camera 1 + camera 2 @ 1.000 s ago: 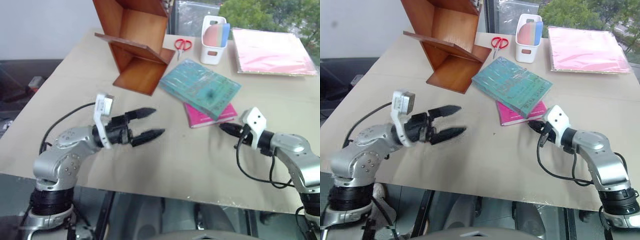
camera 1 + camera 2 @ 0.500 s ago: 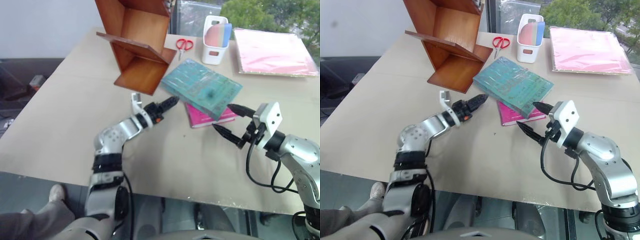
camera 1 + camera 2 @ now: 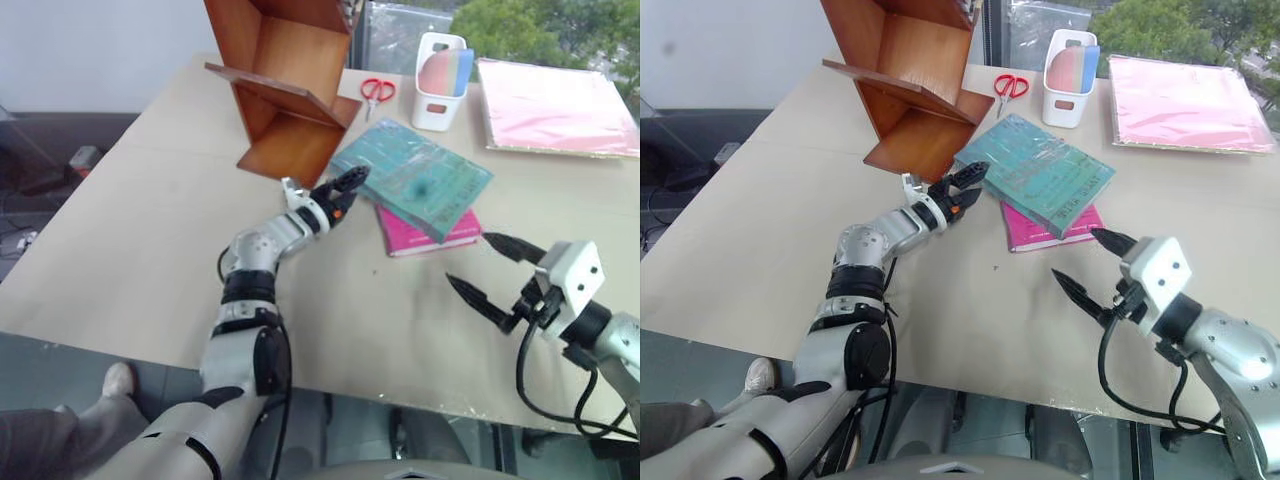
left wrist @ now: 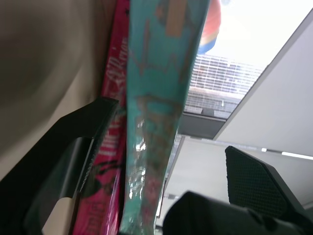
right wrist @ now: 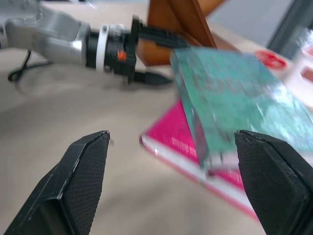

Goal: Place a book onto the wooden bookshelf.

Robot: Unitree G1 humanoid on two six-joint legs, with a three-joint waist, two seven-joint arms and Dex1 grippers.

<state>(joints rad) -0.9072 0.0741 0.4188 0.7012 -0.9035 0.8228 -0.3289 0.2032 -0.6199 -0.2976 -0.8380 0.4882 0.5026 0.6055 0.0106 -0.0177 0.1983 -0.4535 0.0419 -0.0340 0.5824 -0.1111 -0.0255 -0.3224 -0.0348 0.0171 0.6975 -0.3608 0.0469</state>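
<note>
Since a second ago our left arm has swung in from the near left of the table and stretched out towards the books, and our right arm has drawn back from the pink book while its fingers, then pressed together, have sprung apart. Now our left gripper [image 3: 962, 186] sits at the near-left corner of the book [image 3: 1040, 175], its black fingers spread, one above the teal cover and one below; the left wrist view shows the book's edge [image 4: 156, 98] standing between the two fingers [image 4: 73, 147], though we cannot tell whether they touch it. The teal book lies flat on the table [image 3: 130, 220], its right end resting on top of the magenta-pink book [image 3: 425, 232], which pokes out from under it towards us. Our right gripper [image 3: 490, 268] hangs over bare table near the right edge, well apart from both books, fingers wide and holding nothing; its wrist view looks between them at the books and at the left gripper beyond. The wooden bookshelf [image 3: 290, 70] stands at the far left of the table, just beside the teal book's far-left corner, its angled boards open towards us. Behind the books lie red-handled scissors [image 3: 378, 91], a white plastic holder [image 3: 441, 75] and, far right, a flat pink folder [image 3: 555, 95]
</note>
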